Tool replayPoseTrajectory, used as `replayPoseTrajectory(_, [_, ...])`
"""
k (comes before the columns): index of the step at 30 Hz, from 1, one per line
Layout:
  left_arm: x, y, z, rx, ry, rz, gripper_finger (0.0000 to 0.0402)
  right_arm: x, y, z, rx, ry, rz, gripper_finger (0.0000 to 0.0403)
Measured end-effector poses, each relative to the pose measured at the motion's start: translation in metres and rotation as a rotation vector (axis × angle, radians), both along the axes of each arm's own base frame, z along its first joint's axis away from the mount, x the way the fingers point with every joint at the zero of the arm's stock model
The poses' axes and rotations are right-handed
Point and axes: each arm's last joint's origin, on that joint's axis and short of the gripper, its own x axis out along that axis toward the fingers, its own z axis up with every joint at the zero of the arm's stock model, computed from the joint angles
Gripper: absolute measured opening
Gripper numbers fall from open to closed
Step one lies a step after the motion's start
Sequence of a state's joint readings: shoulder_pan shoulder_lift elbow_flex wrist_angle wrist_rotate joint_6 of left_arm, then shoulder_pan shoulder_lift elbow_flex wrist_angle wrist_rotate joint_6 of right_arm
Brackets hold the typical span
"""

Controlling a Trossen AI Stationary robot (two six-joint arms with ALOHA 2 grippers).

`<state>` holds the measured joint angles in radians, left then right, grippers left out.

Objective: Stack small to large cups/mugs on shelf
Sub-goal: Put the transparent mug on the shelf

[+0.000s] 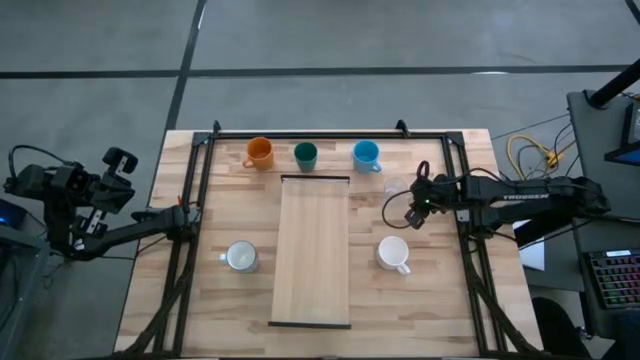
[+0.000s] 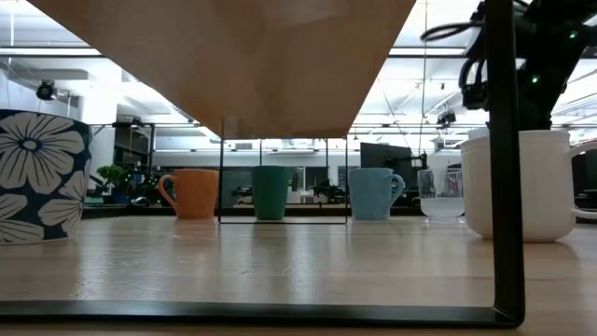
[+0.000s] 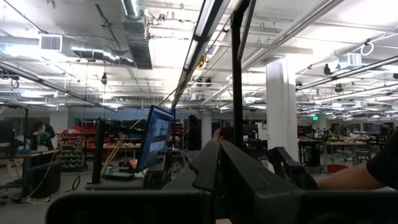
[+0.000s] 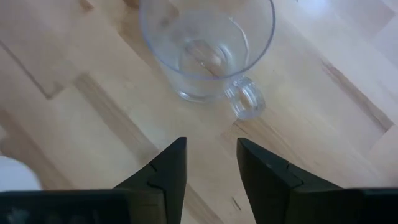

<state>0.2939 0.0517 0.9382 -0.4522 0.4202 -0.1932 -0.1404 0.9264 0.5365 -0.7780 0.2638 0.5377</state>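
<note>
The clear glass cup (image 4: 207, 46) is what's being gone after here. It sits upright on the tabletop (image 1: 440, 300) right of the shelf (image 1: 314, 250), just in front of the light blue mug (image 1: 366, 154) and farther back than the white mug (image 1: 392, 253). The right gripper (image 4: 211, 163) is hovering over it with the jaws parted and nothing between them; in the wrist view the little handle (image 4: 245, 102) points back toward the fingers.

Best guess for doing this well: the handle is tiny and see-through, so it probably shouldn't be trusted as a grab point. The rim wall is the safer bet, one finger dropped inside the cup and one outside, on the side away from the handle or right next to it so the glass can't spin. The descent should be kept slow, since glass slides easily on wood and a nudged cup would just skate off. The squeeze should only be made once both fingers are properly below the rim.

Nothing has been stacked yet: the shelf is bare, and the orange mug (image 1: 258, 153), dark green cup (image 1: 305, 154) and pale grey-white mug (image 1: 241, 257) are all parked around it.

The left gripper (image 1: 118, 165) is shut and waiting off the table's left edge.
</note>
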Motion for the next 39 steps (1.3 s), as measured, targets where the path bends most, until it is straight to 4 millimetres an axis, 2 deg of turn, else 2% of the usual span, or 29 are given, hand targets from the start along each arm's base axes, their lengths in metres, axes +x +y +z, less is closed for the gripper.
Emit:
replayPoseTrajectory(13, [0.0, 0.0, 0.0, 0.0, -0.001, -0.001, 0.0004, 0.009, -0.01, -0.017, -0.028, 0.132, -0.067, 0.0132])
replayPoseTrajectory(24, [0.0, 0.0, 0.0, 0.001, -0.001, -0.003, 0.0004, 0.011, -0.023, -0.002, -0.088, 0.103, -0.071, 0.0132])
replayPoseTrajectory(39, [0.0, 0.0, 0.0, 0.001, 0.0, -0.004, 0.0004, 0.011, -0.027, -0.002, -0.051, 0.098, -0.028, 0.0132])
